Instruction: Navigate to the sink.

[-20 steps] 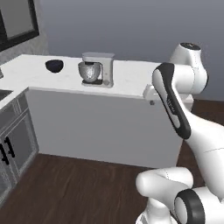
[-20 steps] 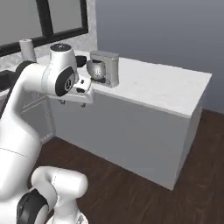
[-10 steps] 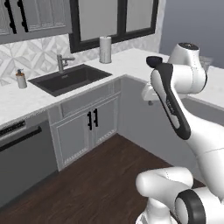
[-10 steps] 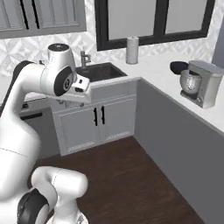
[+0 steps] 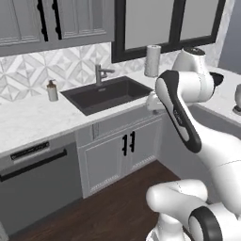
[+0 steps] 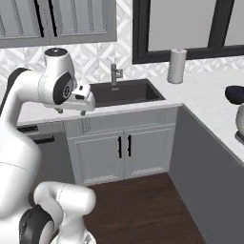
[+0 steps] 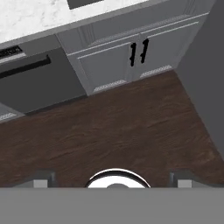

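Observation:
The sink (image 5: 106, 94) is a dark rectangular basin set in the white counter under the window, with a grey faucet (image 5: 101, 74) at its back rim. From the right base view the sink (image 6: 125, 93) and faucet (image 6: 114, 74) lie straight ahead. A dark corner of the sink (image 7: 83, 3) touches the top edge of the hand view. My gripper (image 6: 70, 112) hangs in front of the counter, roughly in line with the basin and pointing down at the floor. Its fingertips (image 7: 39, 177) stand wide apart, open, with nothing between them.
A paper towel roll (image 5: 152, 60) stands right of the sink and a soap bottle (image 5: 52, 90) left of it. Below are cabinet doors (image 6: 119, 150) and a dishwasher (image 5: 37, 183). A counter run with a black bowl (image 6: 234, 94) closes the right side. Wood floor (image 7: 113, 131) lies open ahead.
The base has swung and driven: the view went from the island with the mixer to the sink counter, and the sink now sits larger and more central. The arm's pose is unchanged.

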{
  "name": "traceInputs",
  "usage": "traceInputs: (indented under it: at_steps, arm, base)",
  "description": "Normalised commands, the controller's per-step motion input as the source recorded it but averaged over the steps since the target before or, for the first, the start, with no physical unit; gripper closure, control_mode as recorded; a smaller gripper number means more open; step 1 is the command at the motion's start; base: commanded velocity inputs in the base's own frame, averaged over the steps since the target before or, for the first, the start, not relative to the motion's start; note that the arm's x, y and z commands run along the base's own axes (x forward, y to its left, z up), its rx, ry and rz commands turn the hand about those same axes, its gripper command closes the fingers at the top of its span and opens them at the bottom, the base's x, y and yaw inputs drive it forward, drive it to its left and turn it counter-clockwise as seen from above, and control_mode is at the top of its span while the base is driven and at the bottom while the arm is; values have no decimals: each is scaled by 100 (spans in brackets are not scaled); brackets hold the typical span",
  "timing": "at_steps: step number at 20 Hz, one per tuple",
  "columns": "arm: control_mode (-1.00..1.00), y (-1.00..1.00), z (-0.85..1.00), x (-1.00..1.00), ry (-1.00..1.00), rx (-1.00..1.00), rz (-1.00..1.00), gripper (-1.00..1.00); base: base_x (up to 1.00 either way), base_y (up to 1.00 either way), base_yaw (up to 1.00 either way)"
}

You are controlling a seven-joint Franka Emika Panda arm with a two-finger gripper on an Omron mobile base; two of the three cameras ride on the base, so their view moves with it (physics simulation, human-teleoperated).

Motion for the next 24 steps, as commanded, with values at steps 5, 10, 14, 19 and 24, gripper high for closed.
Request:
traceInputs:
  at_steps: [5,10,14,19,24]
  arm:
    - [100,0,0,0,0,0,0,-100]
    - [100,0,0,0,0,0,0,-100]
    - [100,0,0,0,0,0,0,-100]
    - [100,0,0,0,0,0,0,-100]
    - [100,0,0,0,0,0,0,-100]
  base:
    - [100,-34,27]
    - [100,-52,29]
    - [100,-71,31]
    - [100,-53,29]
    - [100,-19,17]
